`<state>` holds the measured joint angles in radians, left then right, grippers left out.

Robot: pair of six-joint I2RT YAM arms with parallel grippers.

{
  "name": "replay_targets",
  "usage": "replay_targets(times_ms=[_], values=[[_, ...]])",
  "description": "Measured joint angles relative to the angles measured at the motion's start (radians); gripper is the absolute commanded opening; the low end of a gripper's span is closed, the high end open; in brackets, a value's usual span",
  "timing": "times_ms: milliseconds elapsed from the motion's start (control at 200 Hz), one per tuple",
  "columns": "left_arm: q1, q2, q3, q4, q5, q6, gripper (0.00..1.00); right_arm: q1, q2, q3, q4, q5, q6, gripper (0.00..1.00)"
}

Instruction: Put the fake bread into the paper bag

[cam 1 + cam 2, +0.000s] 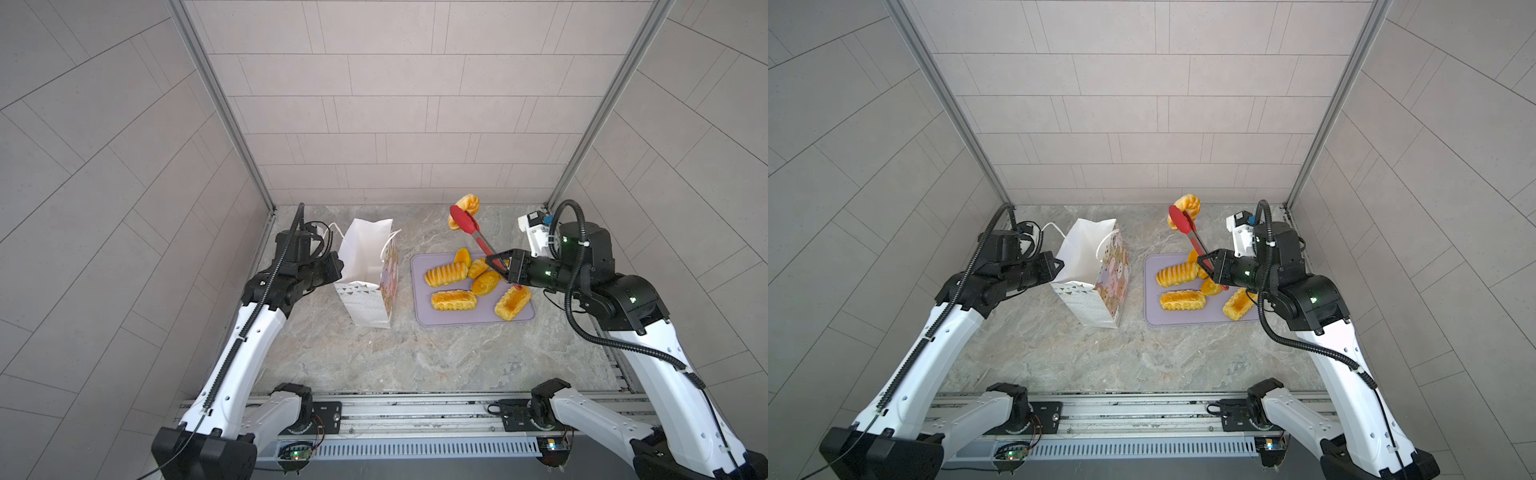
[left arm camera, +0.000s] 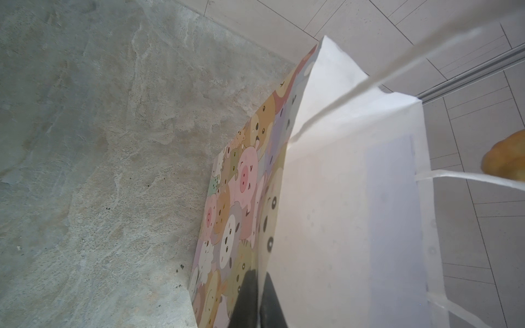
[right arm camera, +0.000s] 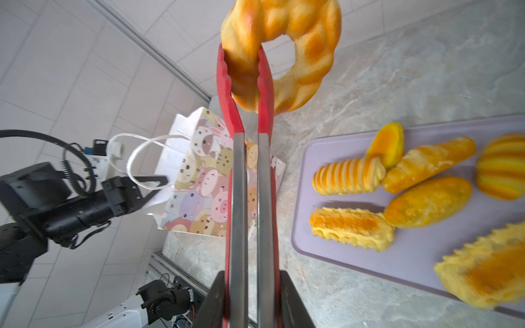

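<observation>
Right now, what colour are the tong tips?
Red; the tong tips show best in the right wrist view.

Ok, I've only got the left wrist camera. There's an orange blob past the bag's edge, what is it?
Observer: Likely the ring doughnut, pinched in red tongs that the right claw grips.
Operator: Is it above the bag?
Observer: No. In both top views it hangs raised, off to the right of the paper bag, beyond the lilac tray's far edge.
Operator: Any bread left out?
Observer: Yes, the other fake bread pieces lie on that tray.
</observation>
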<state>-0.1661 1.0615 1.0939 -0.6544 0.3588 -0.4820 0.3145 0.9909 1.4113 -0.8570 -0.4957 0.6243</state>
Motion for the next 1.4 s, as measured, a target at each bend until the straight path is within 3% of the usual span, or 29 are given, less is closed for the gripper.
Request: replay_targets(times_ms=[265,655,946,1401], values=[[-0.005,0.008,0.0,0.015,-0.001,0.0,0.0,0.116,0.105,0.117,0.137,-0.066,0.04,0.25],[-0.018,0.009,0.0,0.019,-0.01,0.0,0.0,0.336,0.288,0.283,0.225,-0.062,0.05,0.25],[-0.018,0.009,0.0,0.019,-0.023,0.0,0.0,0.412,0.325,0.216,0.233,-0.04,0.063,0.25],[-0.018,0.009,0.005,0.015,-0.032,0.0,0.0,0.425,0.292,0.058,0.182,-0.027,0.068,0.25]])
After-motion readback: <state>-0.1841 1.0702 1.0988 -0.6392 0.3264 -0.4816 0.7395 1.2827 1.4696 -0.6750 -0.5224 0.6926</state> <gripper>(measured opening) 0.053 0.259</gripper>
